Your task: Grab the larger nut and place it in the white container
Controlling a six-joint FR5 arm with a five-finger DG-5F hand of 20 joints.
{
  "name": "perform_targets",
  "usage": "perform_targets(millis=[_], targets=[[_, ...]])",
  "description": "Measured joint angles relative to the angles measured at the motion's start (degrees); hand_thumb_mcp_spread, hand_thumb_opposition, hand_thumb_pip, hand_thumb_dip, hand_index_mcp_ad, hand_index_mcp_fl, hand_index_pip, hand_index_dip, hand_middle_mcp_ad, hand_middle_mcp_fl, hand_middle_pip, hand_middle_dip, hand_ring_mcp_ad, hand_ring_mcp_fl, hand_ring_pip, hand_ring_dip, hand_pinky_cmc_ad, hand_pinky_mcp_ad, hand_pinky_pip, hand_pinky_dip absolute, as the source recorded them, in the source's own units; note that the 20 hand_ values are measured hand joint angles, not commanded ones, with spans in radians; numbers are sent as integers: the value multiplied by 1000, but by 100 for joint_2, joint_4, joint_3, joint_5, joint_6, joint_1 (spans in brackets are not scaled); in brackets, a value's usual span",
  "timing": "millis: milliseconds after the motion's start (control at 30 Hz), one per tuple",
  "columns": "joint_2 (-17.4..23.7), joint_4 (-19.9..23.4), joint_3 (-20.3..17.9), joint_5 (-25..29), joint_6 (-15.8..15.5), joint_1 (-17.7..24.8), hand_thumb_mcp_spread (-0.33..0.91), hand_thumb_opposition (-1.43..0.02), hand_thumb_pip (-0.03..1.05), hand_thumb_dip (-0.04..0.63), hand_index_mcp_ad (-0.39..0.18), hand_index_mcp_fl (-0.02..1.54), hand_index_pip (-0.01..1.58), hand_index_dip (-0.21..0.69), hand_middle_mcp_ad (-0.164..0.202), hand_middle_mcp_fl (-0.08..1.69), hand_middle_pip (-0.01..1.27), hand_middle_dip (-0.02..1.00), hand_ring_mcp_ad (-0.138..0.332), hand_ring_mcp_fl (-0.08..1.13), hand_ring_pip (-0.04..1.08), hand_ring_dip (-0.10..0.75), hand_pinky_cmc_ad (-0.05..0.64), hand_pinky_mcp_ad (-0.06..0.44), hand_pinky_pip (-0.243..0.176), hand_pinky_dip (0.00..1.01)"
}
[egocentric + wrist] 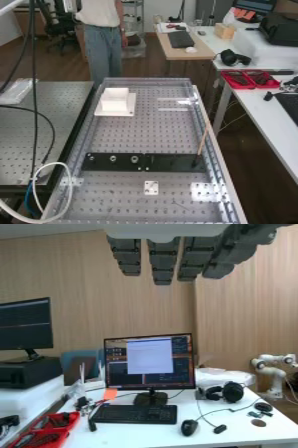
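On the flat black bar point(173, 162) in the high view stand the smaller nut point(91, 157), the larger nut point(113, 158) and the bearing point(134, 159), in a row. Farther up the bench, the white container point(115, 101) rests on its square white base. In the wrist view the hand point(163, 261) hangs with straight, spread fingers and nothing between them. It is raised and faces a desk with a monitor, away from the bar.
A thin wooden stick point(202, 142) stands tilted at the bar's right part. A small white plate point(151, 188) lies on the bench nearer than the bar. White tubing point(68, 192) loops at the lower left. Side desks point(263, 117) flank the bench's right.
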Motion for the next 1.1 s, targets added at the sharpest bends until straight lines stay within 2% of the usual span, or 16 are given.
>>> perform_targets(millis=[133,167,200,267,300,333,400,467,500,533,567,667,767,867,1100], targets=[[-6,6,0,8,-2,-2,-2,-7,17,5,-37,23,7,0,63,38,19,28,70,0,17,16,45,47,-10,17],[-7,7,0,9,-3,-2,21,-56,75,0,-37,21,7,0,65,33,19,24,70,0,14,16,49,51,-10,30],[-9,10,1,9,-2,-3,87,-157,255,23,-37,17,10,0,63,38,52,37,70,0,23,21,54,49,-10,63],[-14,11,2,9,-1,-5,194,-318,415,54,-37,23,38,0,63,38,87,66,70,3,28,21,79,93,-10,159],[-17,13,2,9,-2,-8,206,-379,394,54,-37,21,45,2,65,40,91,89,65,3,47,24,117,115,-28,199],[-19,16,2,8,-2,-8,204,-424,372,51,-40,23,51,2,65,33,87,94,66,3,37,28,133,147,-24,225],[-22,21,2,8,0,-11,204,-541,375,51,-45,17,56,17,65,40,103,127,79,3,51,44,180,197,-44,284],[-24,25,1,7,2,-12,204,-585,405,52,-45,23,68,17,65,33,108,150,93,2,77,51,213,218,-40,307],[-25,26,2,7,4,-14,206,-621,408,51,-45,23,68,14,65,38,122,161,110,2,79,51,236,229,-59,319],[-26,26,2,6,3,-17,206,-637,408,51,-45,19,70,21,65,38,120,161,108,2,80,52,244,250,-59,335],[-26,26,2,6,2,-18,209,-644,408,51,-45,19,72,30,66,38,120,161,126,2,75,58,267,250,-59,353],[-27,29,4,5,3,-22,209,-682,408,51,-45,17,77,30,68,40,122,175,138,2,91,61,298,269,-63,375],[-29,26,9,6,0,-26,195,-696,456,54,-47,23,87,30,70,38,134,175,155,3,93,63,297,278,-63,382],[-29,27,12,8,-2,-27,194,-702,456,49,-47,23,87,30,73,38,138,187,154,3,91,66,314,297,-75,384],[-35,38,18,1,2,-31,180,-721,456,49,-44,21,87,31,70,38,138,188,154,3,94,66,330,297,-75,398]])
